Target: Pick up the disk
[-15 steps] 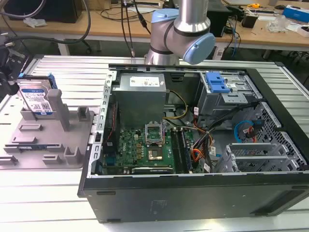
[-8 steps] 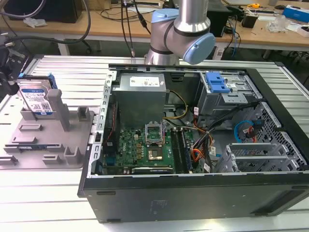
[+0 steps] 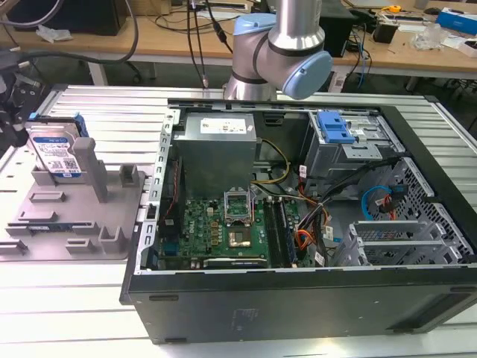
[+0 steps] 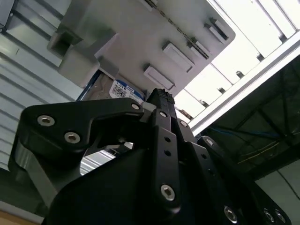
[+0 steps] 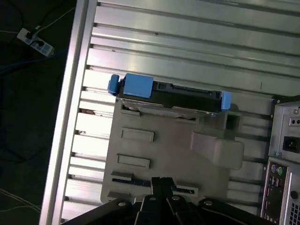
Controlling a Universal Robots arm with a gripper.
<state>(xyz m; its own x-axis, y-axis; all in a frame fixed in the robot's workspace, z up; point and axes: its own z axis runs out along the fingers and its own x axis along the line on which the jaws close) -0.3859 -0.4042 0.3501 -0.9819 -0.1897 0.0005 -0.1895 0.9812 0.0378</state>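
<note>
On the exterior view's left I see the disk (image 3: 54, 153) standing on edge in the grey fixture (image 3: 74, 216), beside the open computer case (image 3: 298, 313). In the first wrist view my gripper (image 5: 161, 182) hangs apart from the disk, fingers pressed together, holding nothing.

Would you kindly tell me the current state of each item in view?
disk: upright on edge in the fixture, not gripped.
grey fixture: lying flat, holding the disk.
gripper: jaws shut, empty, clear of the disk.
computer case: on its side, open, interior exposed.
</note>
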